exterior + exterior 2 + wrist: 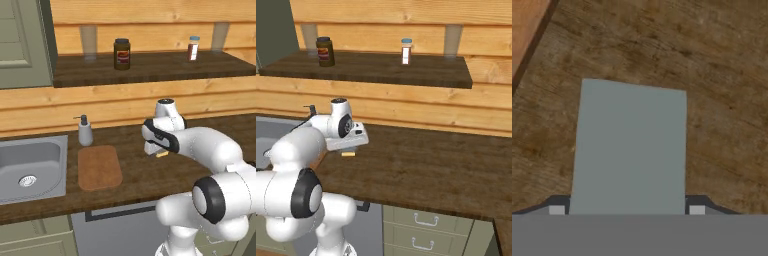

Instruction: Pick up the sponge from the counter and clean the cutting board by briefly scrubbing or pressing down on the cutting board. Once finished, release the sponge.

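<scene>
The sponge (631, 145) shows its grey-blue top in the hand view, and its yellow body (161, 154) peeks out under the hand in both base views (348, 154). My gripper (627, 207) points straight down over it, low at the counter (150, 175). One dark fingertip (557, 207) presses against each long side of the sponge, so the gripper is shut on the sponge. The reddish-brown cutting board (99, 166) lies flat to the left of the hand, with a strip of dark wood between them. A corner of the board (524, 25) sits at the hand view's top left.
A steel sink (30, 167) is set in the counter left of the board. A grey soap dispenser (85, 131) stands behind the board. On the higher shelf are a dark jar (121, 53) and a small shaker (193, 48). Bare worktop (431, 160) stretches to the right.
</scene>
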